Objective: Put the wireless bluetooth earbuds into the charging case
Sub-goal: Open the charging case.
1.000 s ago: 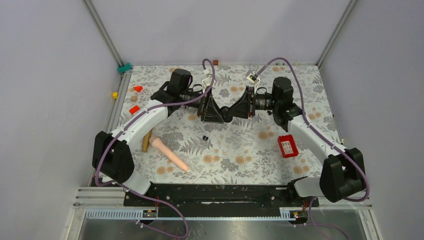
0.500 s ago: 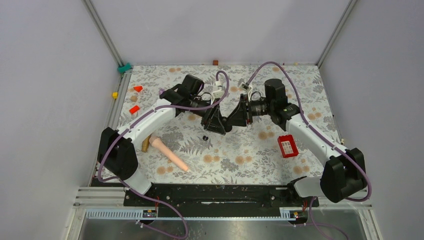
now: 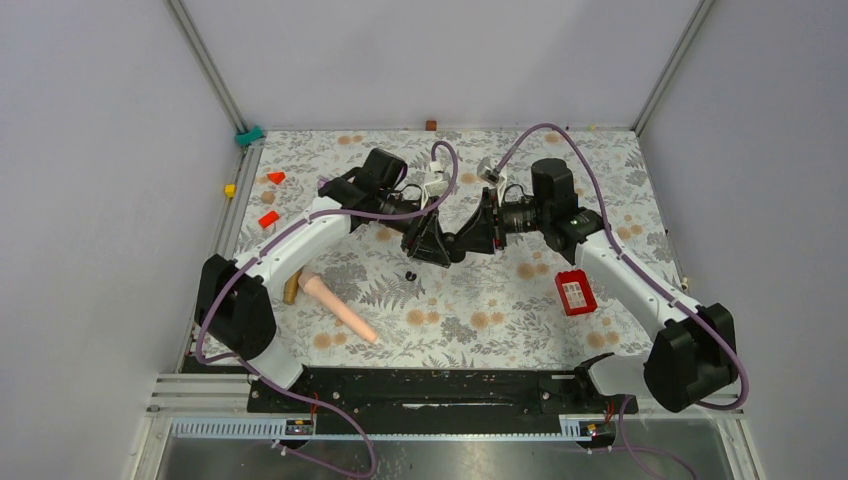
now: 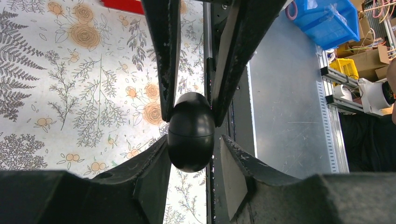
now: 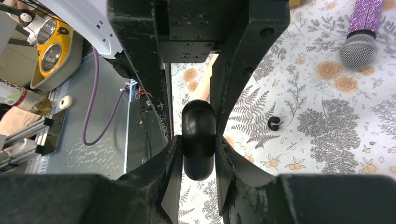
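The charging case (image 4: 190, 116) is a glossy black egg, held above the middle of the table. My right gripper (image 5: 198, 139) is shut on it, both pads pressed against its sides. My left gripper (image 4: 194, 140) faces it from the other side, its fingers around the case. One finger (image 4: 156, 158) touches the case, while a slim gap shows at the other pad. From above the two grippers (image 3: 452, 247) meet tip to tip. Tiny black earbuds (image 3: 410, 275) lie on the floral cloth just below them, and one earbud (image 5: 274, 123) shows in the right wrist view.
A red box (image 3: 575, 292) lies at the right, and a peach microphone-like object (image 3: 338, 308) at the left front. A purple glitter microphone (image 5: 357, 46) lies on the cloth. Small red blocks (image 3: 268, 218) sit at the far left.
The left arm swung in toward the right gripper and both wrists tilted. The left jaws narrowed around the case, which the right gripper kept holding.
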`<control>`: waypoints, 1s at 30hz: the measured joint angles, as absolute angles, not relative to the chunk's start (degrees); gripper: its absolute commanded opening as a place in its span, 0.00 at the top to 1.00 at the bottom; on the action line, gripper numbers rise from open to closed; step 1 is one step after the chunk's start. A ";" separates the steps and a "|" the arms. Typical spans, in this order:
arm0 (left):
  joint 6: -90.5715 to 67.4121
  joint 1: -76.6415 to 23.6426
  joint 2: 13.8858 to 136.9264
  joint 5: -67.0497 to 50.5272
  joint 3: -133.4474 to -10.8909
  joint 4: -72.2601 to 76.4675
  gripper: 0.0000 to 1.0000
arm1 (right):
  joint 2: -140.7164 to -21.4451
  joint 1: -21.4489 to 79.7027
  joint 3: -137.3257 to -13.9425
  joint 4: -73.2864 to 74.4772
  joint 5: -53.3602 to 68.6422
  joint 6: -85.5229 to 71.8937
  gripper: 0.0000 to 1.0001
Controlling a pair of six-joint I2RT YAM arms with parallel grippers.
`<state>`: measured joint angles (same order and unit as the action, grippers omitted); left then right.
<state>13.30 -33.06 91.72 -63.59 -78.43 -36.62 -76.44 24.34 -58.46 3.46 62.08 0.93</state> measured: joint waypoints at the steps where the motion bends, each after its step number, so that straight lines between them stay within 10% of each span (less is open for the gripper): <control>1: 13.30 -33.06 91.74 -63.59 -78.43 -36.64 0.57 | -75.99 24.34 -58.30 2.83 61.82 0.82 0.80; 18: 6.83 -32.23 91.22 -63.16 -78.19 -30.15 0.67 | -75.02 24.34 -58.22 0.84 60.71 0.84 0.80; 30: 6.11 -32.14 91.09 -63.16 -77.43 -28.49 0.92 | -75.02 24.34 -58.22 1.52 59.86 0.86 0.75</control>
